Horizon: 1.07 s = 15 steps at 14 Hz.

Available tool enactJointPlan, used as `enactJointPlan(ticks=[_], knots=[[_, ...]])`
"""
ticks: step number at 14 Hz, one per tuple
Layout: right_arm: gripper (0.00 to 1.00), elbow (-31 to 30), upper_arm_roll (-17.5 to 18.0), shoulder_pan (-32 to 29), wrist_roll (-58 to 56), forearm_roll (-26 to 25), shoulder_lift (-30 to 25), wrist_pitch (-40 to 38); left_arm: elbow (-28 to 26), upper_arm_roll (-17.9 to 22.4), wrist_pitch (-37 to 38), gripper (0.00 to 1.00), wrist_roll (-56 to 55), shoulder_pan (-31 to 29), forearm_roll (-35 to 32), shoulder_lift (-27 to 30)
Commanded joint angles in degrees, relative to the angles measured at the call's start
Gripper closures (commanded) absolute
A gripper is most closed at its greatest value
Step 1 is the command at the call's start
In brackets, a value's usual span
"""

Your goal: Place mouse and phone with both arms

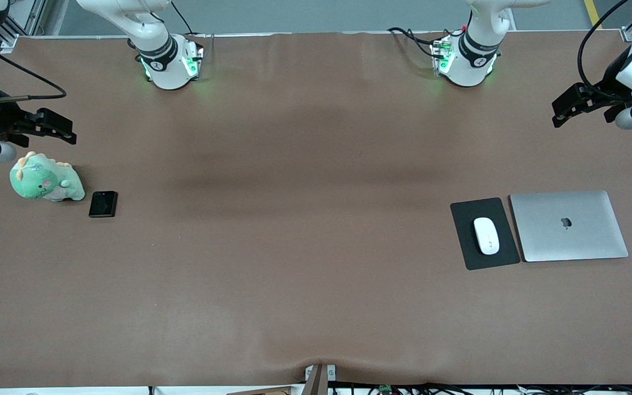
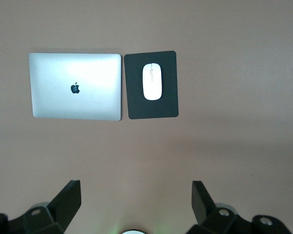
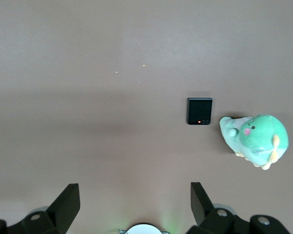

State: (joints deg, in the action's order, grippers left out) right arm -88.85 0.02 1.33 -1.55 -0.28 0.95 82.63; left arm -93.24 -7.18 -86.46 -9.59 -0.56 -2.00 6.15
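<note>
1. One mouse [image 1: 486, 236] lies nearest the camera. It is small, white, shiny and egg-shaped, with a thin grey line. It sits on one flat black mat [image 1: 484, 233], near the left arm's end of the worktop [image 1: 305, 247].
2. One flat silver laptop [image 1: 568, 225], lid shut, lies just beside the mat.
3. One phone [image 1: 102, 204], a small black shiny slab with round corners, lies near the right arm's end, beside one soft green toy dinosaur [image 1: 45, 178].
4. Two claws hang high, both spread wide and holding nothing: the left claw [image 1: 568, 112] over the left arm's end, the right claw [image 1: 55, 127] over the toy.
</note>
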Motion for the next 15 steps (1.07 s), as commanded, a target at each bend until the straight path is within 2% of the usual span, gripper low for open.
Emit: enactJointPlan(ticks=[1,11,15], knots=[[0.0,0.8,0.4,-0.3,0.6,-1.2,0.1,-0.9,0.5,-0.2,0.8,0.0,1.1,-0.4,1.1,0.4],[0.0,1.0,-0.4,-0.7,6.1,1.1,-0.2,-0.6,2.6,-0.2,0.9,0.0,1.2,-0.2,0.4,-0.9],[0.0,4.2,-0.5,-1.4,5.7,1.1,0.8,-0.7,2.6,-0.2,0.9,0.0,1.4,-0.2,0.3,-1.0]])
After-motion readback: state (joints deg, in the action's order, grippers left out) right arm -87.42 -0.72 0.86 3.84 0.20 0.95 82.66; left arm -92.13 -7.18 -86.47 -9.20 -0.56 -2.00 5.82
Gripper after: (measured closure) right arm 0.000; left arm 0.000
